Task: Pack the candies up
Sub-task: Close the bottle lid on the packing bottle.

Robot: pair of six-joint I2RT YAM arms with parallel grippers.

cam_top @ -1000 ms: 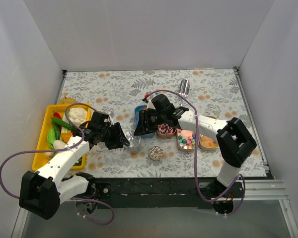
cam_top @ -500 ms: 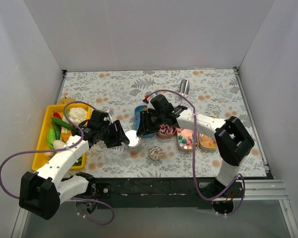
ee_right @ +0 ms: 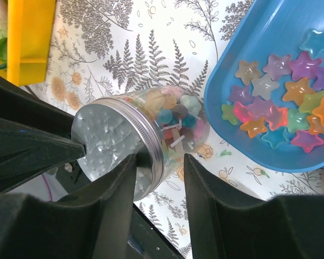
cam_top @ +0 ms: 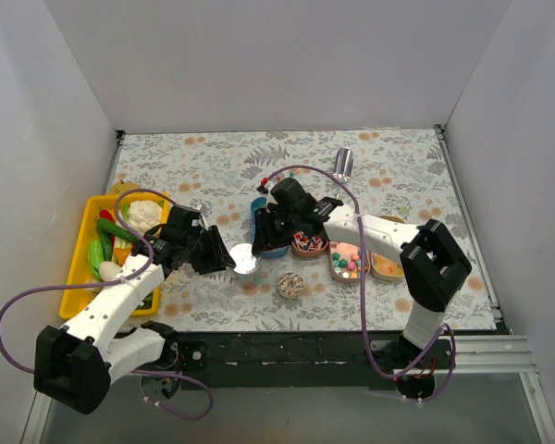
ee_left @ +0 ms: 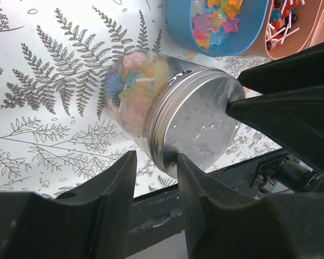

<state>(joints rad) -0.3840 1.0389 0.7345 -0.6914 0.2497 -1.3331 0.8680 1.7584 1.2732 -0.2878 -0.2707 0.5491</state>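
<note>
A glass jar with a silver lid stands between my two grippers, packed with pastel candies. My left gripper is open just left of it, one fingertip touching the lid's rim. The right gripper is open over the jar's shoulder, one finger in front of the lid, the other beside the glass. More candies lie as stars in a blue tray, wrapped sticks in a pink tray, bright balls and orange gummies.
A yellow bin of toy vegetables sits at the left. A toy donut lies near the front edge. A small metal scoop lies at the back. White walls close three sides.
Both grippers have closed in on the jar. The left jaws have narrowed. The silver lid now shows uncovered.
</note>
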